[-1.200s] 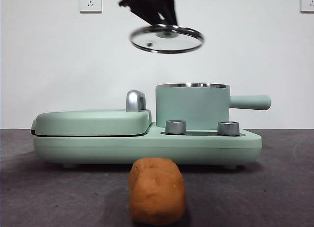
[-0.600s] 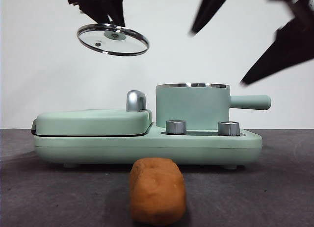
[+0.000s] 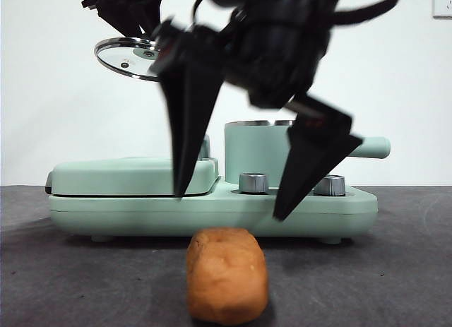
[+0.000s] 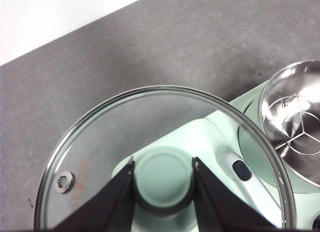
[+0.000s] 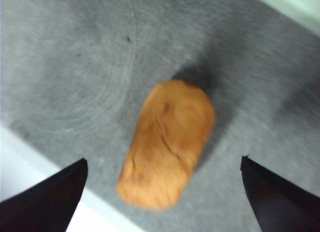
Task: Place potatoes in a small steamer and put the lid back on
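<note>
Front view gives us one potato [image 3: 227, 274], lying on the grey bench [image 3: 395, 284] near its front edge, in front of the mint appliance base [image 3: 212, 210]. We count one small steamer [image 3: 272, 154], open, seated on the base with its straight handle [image 3: 373, 147] pointing sideways, and two steel dials [image 3: 253, 183] below it. One lid [image 3: 127, 58] hangs in the air above the flat griddle cover [image 3: 134, 175]. The left end effector [image 4: 163, 184] is closed on the lid's mint knob [image 4: 163, 179], one jaw on each side. The right end effector [image 3: 229, 203] hovers above the potato with its jaws spread wide, holding nothing; the potato lies between them in the right wrist view. Red printing on the lid glass is too faint for us to read.
</note>
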Motion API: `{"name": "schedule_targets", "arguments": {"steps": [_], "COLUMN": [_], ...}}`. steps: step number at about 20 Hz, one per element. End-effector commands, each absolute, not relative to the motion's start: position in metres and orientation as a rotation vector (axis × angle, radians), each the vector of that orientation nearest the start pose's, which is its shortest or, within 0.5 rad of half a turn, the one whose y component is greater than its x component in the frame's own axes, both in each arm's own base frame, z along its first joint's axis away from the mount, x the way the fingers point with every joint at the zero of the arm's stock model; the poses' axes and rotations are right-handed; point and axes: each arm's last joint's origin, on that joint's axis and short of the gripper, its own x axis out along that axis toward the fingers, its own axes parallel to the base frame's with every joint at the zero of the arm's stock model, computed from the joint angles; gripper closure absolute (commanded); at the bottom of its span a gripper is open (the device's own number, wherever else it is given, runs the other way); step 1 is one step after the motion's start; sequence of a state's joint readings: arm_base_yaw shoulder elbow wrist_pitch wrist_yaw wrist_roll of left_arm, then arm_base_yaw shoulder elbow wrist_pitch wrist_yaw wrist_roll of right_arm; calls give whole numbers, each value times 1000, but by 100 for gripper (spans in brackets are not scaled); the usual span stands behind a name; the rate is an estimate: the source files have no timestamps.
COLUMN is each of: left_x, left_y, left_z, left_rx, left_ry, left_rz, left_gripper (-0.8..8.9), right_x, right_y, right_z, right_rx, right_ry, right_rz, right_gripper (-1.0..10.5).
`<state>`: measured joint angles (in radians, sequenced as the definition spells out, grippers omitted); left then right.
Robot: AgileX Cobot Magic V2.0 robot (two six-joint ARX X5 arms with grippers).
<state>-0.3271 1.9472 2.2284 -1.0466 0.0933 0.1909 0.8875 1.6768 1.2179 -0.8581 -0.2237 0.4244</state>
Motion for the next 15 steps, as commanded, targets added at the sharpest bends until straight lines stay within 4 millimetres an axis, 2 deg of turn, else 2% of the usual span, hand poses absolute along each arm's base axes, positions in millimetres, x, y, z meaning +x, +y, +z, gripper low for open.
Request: {"name": "schedule_targets", "arguments": {"steps": [1, 3, 4, 7, 8, 12, 15], "left_x": [379, 380, 380, 380, 380, 381, 382], "left_y": [-131, -131, -130, -129, -128, -126, -124], "left_z": [424, 425, 425, 425, 425, 424, 424], "left_rx": [266, 264, 261, 260, 259, 258, 254], "left_ry": [649, 647, 647, 649, 650, 656, 658], "left_rz": [-476, -477, -478, -479, -477, -472, -466], "left_gripper": [799, 799, 799, 799, 799, 799, 799], "right_x": [197, 197, 197, 195, 195, 195, 200], "right_y": [265, 273, 275, 278, 278, 277, 277], "right_z": [204, 191, 186, 181, 181, 186, 209], "right_rx": [-169, -191, -201, -220, -220, -228, -255], "right_ry": [1485, 1507, 1513, 1517, 1514, 1544, 1566], "right_rz": [647, 645, 640, 637, 638, 628, 619], "right_gripper": [459, 469, 526, 827, 879, 892, 892]}}
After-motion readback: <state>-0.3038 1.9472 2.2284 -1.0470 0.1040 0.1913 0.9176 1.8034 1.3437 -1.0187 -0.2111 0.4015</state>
